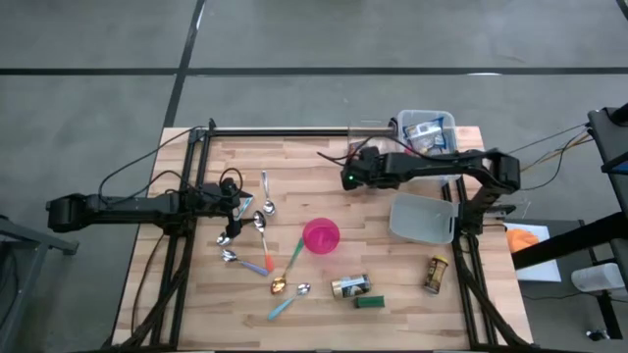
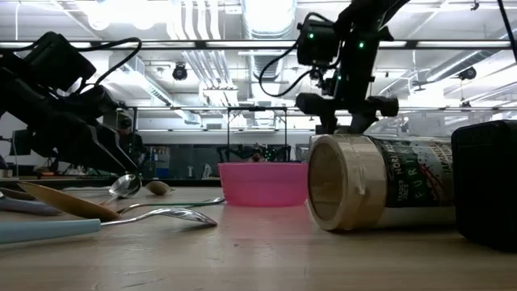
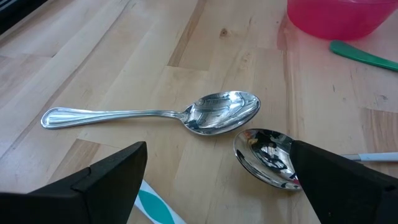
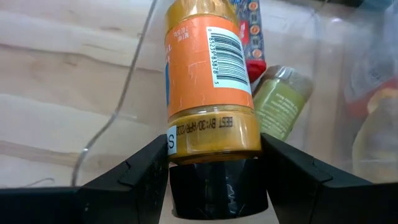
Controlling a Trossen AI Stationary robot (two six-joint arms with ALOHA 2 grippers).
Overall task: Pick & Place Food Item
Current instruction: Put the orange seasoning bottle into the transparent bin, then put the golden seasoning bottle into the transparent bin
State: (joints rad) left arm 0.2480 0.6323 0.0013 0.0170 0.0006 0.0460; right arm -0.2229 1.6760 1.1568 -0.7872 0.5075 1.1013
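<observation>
right end effector (image 4: 214, 165): clamped on the black cap of an orange spice jar (image 4: 208, 81), held up over the clear bin (image 1: 428, 127) at the surface's (image 1: 392, 294) far edge
left end effector (image 3: 217, 180): wide open, nothing in it, hovering over the spoons (image 3: 211, 112)
pink bowl (image 1: 321, 236): mid surface

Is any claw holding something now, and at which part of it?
The right claw holds an orange spice jar by its black cap end. The left claw is open over the spoons, holding nothing.
</observation>
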